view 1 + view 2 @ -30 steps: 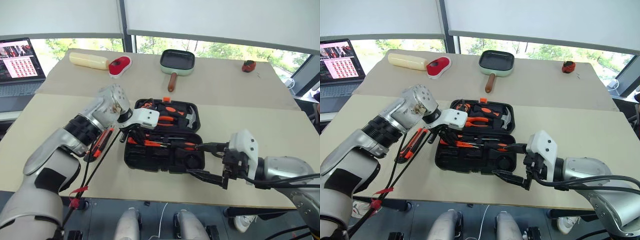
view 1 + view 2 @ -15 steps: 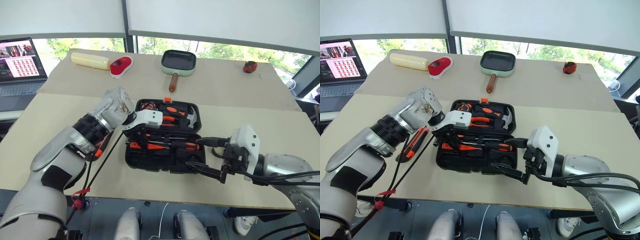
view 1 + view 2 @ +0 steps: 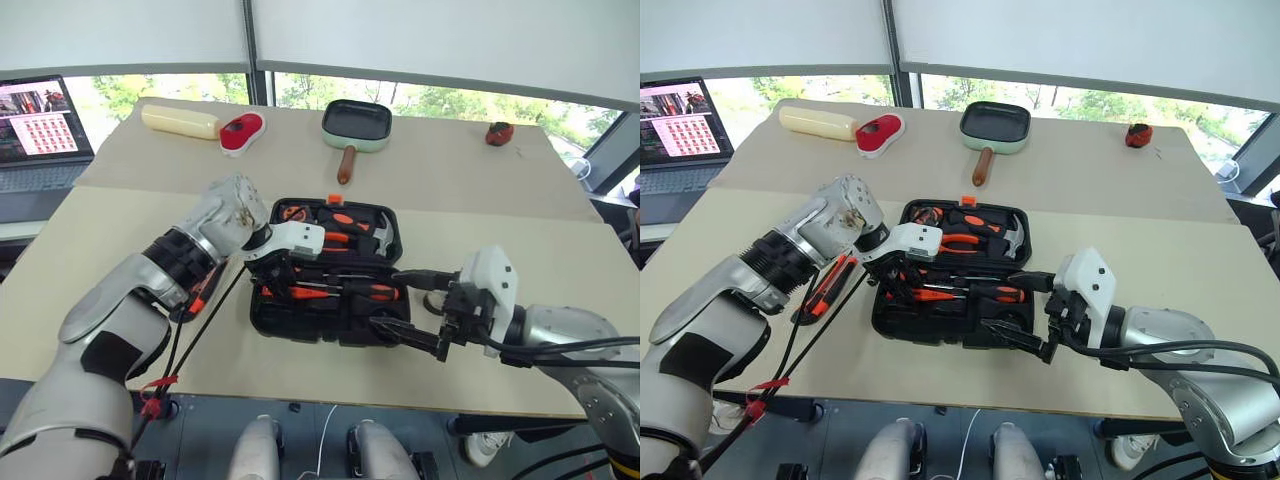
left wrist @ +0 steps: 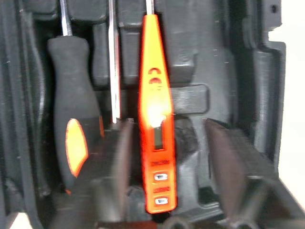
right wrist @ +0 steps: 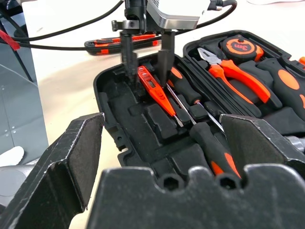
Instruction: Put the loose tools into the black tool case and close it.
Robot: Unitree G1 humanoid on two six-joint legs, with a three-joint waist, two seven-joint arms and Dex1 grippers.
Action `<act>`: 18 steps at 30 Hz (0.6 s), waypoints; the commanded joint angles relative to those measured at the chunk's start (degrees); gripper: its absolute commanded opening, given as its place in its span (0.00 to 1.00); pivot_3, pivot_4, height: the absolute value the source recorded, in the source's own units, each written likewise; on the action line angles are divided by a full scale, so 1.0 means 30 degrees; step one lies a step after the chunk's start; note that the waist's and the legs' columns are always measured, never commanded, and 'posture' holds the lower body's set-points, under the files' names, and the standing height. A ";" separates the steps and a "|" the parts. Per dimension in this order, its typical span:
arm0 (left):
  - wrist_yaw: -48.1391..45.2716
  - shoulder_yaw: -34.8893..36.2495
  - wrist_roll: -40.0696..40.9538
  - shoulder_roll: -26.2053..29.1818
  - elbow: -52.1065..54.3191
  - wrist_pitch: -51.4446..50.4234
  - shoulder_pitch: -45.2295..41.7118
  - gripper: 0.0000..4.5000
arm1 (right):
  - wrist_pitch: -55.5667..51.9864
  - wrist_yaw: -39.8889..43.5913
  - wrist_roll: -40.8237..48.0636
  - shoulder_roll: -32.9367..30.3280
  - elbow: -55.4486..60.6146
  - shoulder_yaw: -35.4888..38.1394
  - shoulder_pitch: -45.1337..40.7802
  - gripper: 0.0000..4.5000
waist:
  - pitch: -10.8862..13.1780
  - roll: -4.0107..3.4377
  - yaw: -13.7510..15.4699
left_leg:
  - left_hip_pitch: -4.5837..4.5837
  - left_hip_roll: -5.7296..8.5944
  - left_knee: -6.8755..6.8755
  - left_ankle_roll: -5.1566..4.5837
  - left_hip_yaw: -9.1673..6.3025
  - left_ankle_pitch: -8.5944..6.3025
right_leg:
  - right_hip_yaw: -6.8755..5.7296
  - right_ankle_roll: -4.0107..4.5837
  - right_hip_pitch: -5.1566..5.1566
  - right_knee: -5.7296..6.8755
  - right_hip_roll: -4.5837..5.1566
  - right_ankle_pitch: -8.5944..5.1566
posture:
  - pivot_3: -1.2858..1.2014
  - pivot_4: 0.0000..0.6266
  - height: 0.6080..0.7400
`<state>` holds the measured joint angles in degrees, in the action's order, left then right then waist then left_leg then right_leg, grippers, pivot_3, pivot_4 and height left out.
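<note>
The black tool case [image 3: 262, 318] lies open in the middle of the table. My left gripper [image 3: 276, 276] points down into its near half, at the left end. It is open, its fingers [image 5: 128, 52] standing on either side of the slim orange screwdriver [image 4: 155, 129], which lies in a slot. An orange-black screwdriver [image 4: 71, 143] rests in the slot beside it. The orange-black utility knife [image 3: 826, 285] lies on the table left of the case. My right gripper [image 3: 388, 300] hovers open at the case's front right corner, holding nothing.
Pliers [image 5: 233, 71], a hammer [image 3: 380, 232] and a tape measure [image 5: 240, 47] sit in the far half of the case. A green frying pan [image 3: 355, 122], a red-white object [image 3: 240, 132], a yellow object [image 3: 180, 120] and a laptop [image 3: 40, 125] stand further back.
My left gripper's fingers have spread apart, and the slim orange screwdriver now lies free in its slot between them. The right arm has moved slightly.
</note>
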<state>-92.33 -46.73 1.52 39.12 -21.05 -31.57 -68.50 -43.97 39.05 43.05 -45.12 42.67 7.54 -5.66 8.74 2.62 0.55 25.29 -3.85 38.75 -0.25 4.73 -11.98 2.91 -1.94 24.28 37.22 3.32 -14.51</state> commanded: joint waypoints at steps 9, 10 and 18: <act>0.2226 0.8248 0.5498 0.1789 0.3160 0.1322 0.4564 0.47 | 0.0465 0.0672 -0.0175 -0.0547 0.0009 0.0357 -0.0169 1.00 | -0.0019 -0.0039 0.0026 | -0.0006 0.0005 0.0041 -0.0004 -0.0011 -0.0002 | -0.0043 -0.0020 -0.0037 0.0003 0.0029 0.0006 | 0.52 0.24 1.00; 0.2942 0.8943 0.5683 0.1340 0.3390 0.1621 0.5477 0.40 | 0.0462 0.0759 -0.0172 -0.0632 -0.0044 0.0394 -0.0174 1.00 | -0.0019 -0.0039 0.0019 | -0.0006 0.0002 0.0042 -0.0003 -0.0011 -0.0002 | -0.0043 -0.0020 -0.0033 0.0013 0.0028 0.0006 | 0.52 0.24 1.00; 0.6162 1.0730 0.4655 -0.1369 0.3271 0.6068 0.9841 0.01 | 0.0180 0.1031 0.0215 -0.1004 -0.0408 0.0567 -0.0651 1.00 | -0.0022 -0.0042 0.0049 | -0.0003 0.0005 0.0056 -0.0003 -0.0017 -0.0001 | -0.0055 -0.0017 -0.0041 0.0024 0.0025 0.0011 | 0.52 0.24 1.00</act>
<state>-75.63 -16.30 16.84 35.41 -12.18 -16.00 -38.90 -43.98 41.69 43.03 -47.67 40.95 7.62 -6.54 8.67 2.49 0.70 25.28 -3.84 38.92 -0.26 4.68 -11.98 2.75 -1.99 24.17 37.30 3.38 -14.47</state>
